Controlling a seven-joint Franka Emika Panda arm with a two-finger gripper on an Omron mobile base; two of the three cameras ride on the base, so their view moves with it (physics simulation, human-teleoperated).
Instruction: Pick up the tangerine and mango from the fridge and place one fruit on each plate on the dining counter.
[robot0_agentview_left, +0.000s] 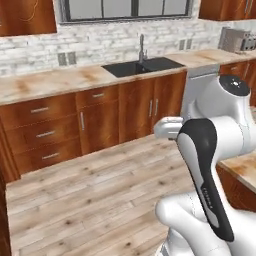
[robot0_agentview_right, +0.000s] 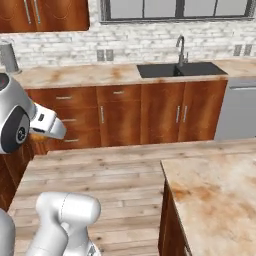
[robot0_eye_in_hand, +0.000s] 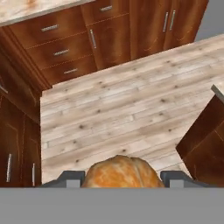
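In the hand view my gripper is shut on an orange, slightly lumpy fruit, the tangerine, which sits between the two dark fingertips. The hand hangs over the wooden floor. In the right base view a sliver of the tangerine peeks out under the white hand at the far left. The dining counter has a mottled beige top and lies at the lower right; its edge also appears as the dining counter behind the arm. The mango, the fridge and the plates are out of view.
A wall counter with a black sink and faucet runs along the back over red-brown cabinets. A steel dishwasher stands right of the sink. Open plank floor lies between the cabinets and the island's wooden base.
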